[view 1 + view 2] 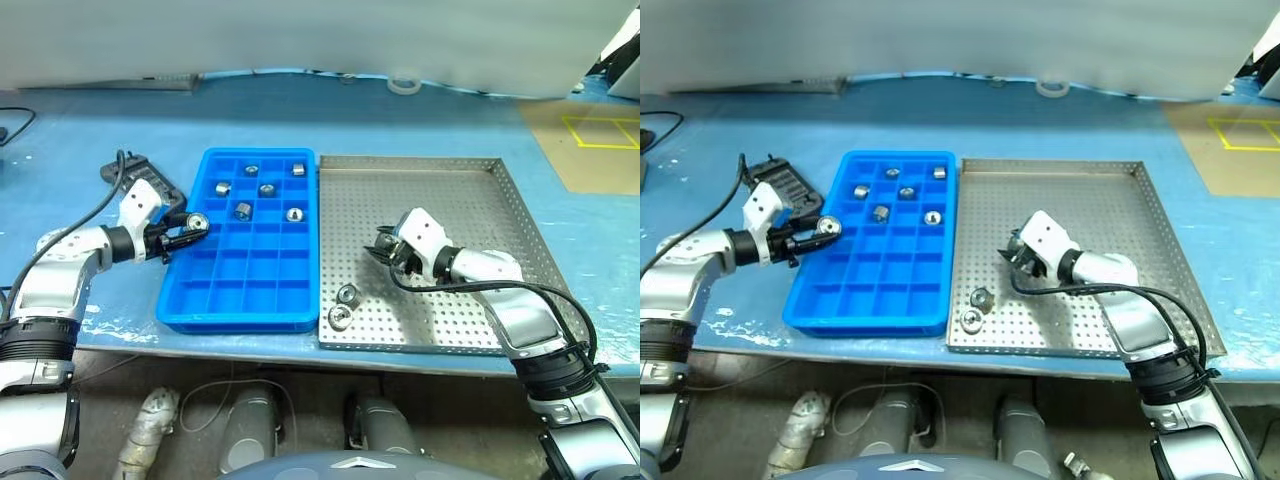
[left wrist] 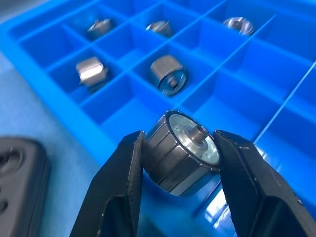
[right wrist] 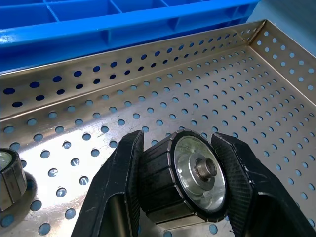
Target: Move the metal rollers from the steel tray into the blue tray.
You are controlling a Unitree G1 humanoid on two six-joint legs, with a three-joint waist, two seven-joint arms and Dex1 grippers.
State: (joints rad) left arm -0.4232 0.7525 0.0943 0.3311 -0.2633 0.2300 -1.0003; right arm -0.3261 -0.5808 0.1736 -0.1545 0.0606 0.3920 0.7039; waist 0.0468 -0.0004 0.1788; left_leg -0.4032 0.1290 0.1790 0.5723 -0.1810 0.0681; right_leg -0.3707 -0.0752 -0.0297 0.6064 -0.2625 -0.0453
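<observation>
Blue table covering (image 1: 420,120) runs under both trays, which sit side by side with rims touching: the rectangular bright blue plastic tray with its grid of square compartments (image 1: 240,310) at nine o'clock of the large square grey perforated steel tray (image 1: 520,200). Six small shiny silver ring-shaped metal rollers (image 1: 243,210) already lie in the blue tray's far rows, one to a cell, so the near rows stand free. The left gripper (image 1: 192,228), hanging over the blue tray's nine o'clock rim, has its black fingers (image 2: 123,192) closed on another roller (image 2: 183,153), clamped across its ribbed side so the flat face stays visible; it looks ready to go into an empty cell near that edge. The right gripper (image 1: 388,250), over the middle of the steel tray, likewise pinches a roller (image 3: 190,177) across its ribbed side, near the perforated floor. Two more rollers (image 1: 344,306) lie touching each other near the steel tray's six o'clock rim, close to the corner by the blue tray. Carrying towards nine o'clock, the right arm must clear both raised rims. A dark grey handheld controller (image 1: 135,178) lies just beside the blue tray's far nine o'clock corner, close behind the left gripper, leaving little room there.
</observation>
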